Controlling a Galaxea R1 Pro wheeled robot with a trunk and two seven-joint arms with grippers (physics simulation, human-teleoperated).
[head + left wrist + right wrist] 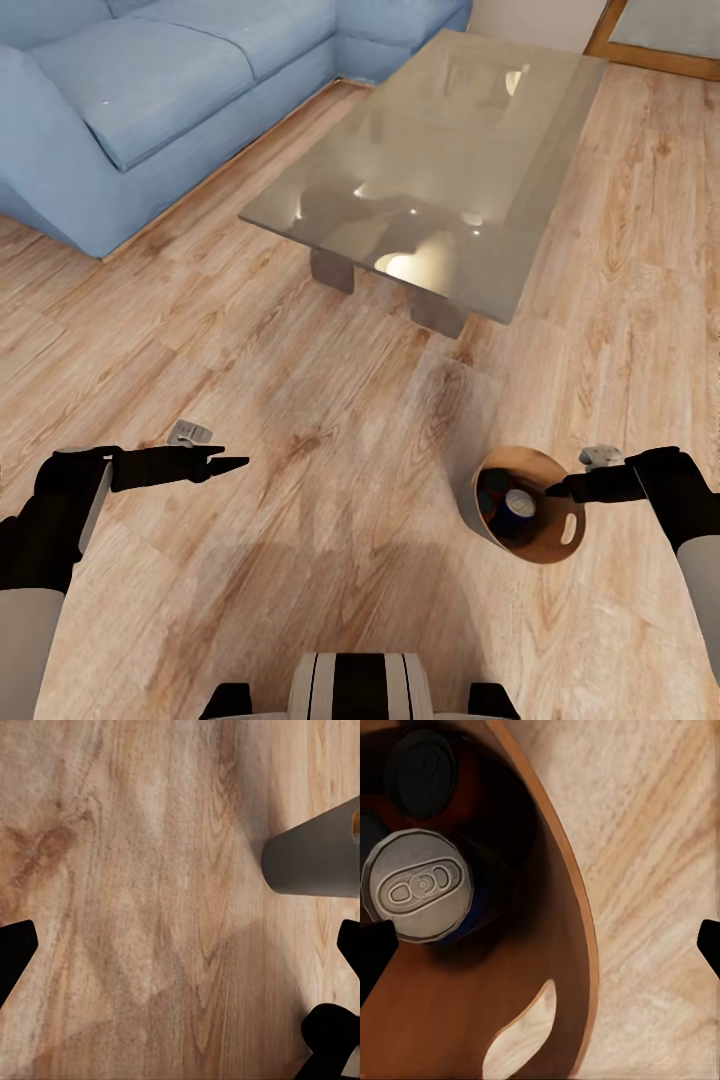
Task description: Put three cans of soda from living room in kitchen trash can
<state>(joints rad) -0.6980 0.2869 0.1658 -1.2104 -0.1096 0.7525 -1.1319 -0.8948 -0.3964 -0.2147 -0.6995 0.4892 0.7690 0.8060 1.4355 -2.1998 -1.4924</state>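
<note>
The trash can [473,512] is near my right side over the wood floor, pale grey outside and orange-brown inside [457,1020]. A dark blue soda can [518,506] with a silver top [418,885] stands in it. Two more can tops [420,765] lie in shadow beside it, their colours unclear. My right gripper [553,491] is open, and the can's rim runs between its spread fingers [540,952]. My left gripper [235,462] is open over bare floor [180,952], pointing down, with the trash can's grey wall [311,862] off to the right.
The glass-topped coffee table [440,170] stands ahead on two legs, and the light-blue sofa [150,90] is at the far left. Wood plank floor [300,400] stretches between me and both. A wooden door frame [640,50] shows at the far right.
</note>
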